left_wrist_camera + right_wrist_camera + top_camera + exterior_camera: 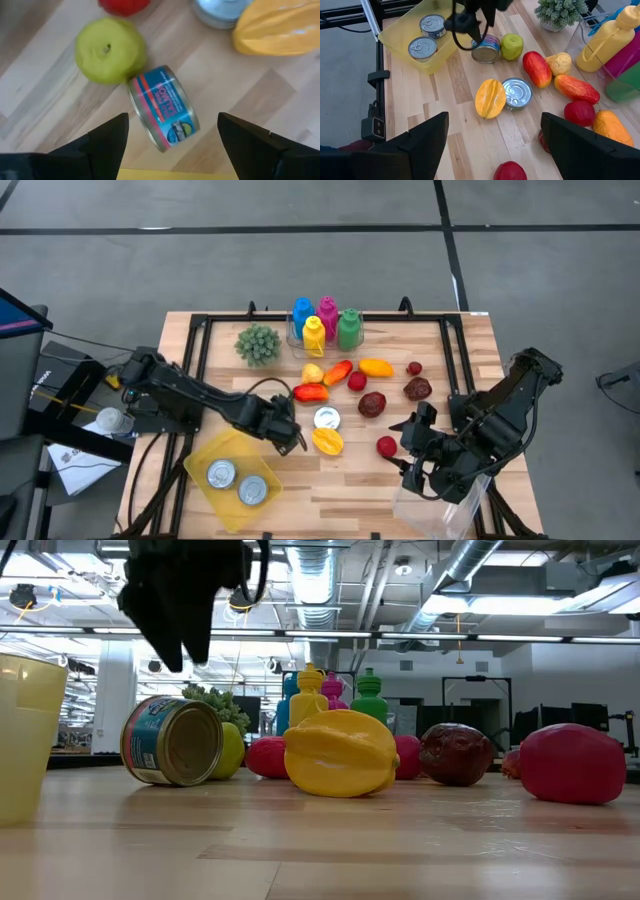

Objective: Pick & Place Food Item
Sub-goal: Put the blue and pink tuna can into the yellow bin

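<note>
Beside the green apple (110,50), touching it, a blue-labelled can (164,106) lies tipped on its side on the wooden table (350,475). That can looks like the piece being fetched, since two like it already sit in the yellow bin (205,455) just past it. Directly over the can hangs the left gripper (172,137), jaws spread wide and holding nothing, one finger to each end of the can's round wall.

From where I stand, the worry is that round wall. If the fingers close across the curve rather than on the flat ends, the can could squirt out or roll. A roll toward the apple would shove the apple along; a roll the other way heads for the yellow bin. Coming down off-centre, a fingertip might also land on the apple and pinch both together.

Well away from the can, past the starfruit and the red fruits, the right gripper (418,450) waits with its jaws apart and empty.
</note>
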You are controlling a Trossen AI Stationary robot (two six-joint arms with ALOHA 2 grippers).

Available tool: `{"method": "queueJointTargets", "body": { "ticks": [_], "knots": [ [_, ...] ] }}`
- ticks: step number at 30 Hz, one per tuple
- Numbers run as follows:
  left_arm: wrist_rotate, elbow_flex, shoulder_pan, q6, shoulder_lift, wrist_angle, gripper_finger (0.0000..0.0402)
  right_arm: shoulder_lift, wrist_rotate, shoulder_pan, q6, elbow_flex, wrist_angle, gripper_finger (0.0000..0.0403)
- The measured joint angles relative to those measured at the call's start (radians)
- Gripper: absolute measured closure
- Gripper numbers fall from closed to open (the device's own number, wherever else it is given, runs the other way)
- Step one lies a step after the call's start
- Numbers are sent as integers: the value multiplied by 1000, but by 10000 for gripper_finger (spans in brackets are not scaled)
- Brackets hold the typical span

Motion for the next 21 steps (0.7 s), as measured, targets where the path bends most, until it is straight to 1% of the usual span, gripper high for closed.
{"method": "queueJointTargets", "body": {
  "ticks": [6,15,21],
  "knots": [
    [51,0,26,-5,60,0,105,0,-3,0,0,0,0,91],
    [50,0,25,-35,66,5,105,0,-3,0,0,0,0,91],
    [13,0,25,-97,66,6,105,0,-3,0,0,0,0,91]
  ]
}}
